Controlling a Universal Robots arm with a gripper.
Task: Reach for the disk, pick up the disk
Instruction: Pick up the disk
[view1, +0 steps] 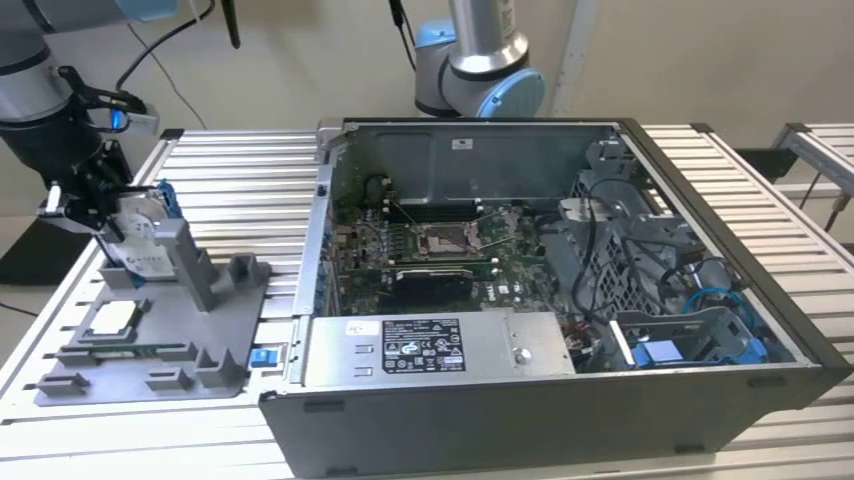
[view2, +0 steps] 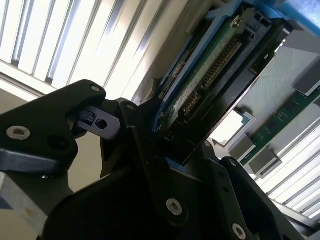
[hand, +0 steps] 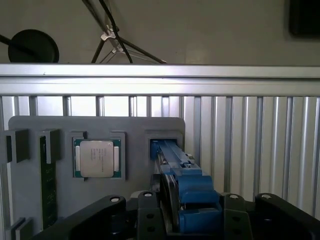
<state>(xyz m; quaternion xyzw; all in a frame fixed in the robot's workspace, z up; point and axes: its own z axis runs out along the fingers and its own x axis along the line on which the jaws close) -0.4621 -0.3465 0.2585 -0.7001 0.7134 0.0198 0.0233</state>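
Fingers (hand: 149, 217) of the gripper (hand: 192, 222) clamp the disk (hand: 187, 185) by both flat sides. It stands on edge, long axis running away from the wrist into a slot of the grey plastic holder (hand: 135, 130). Blue rails line its edge; its green circuit board shows in the second wrist view, print unreadable. Beside it lies a square silver chip (hand: 97, 158), beyond a ribbed metal table (hand: 260, 140).
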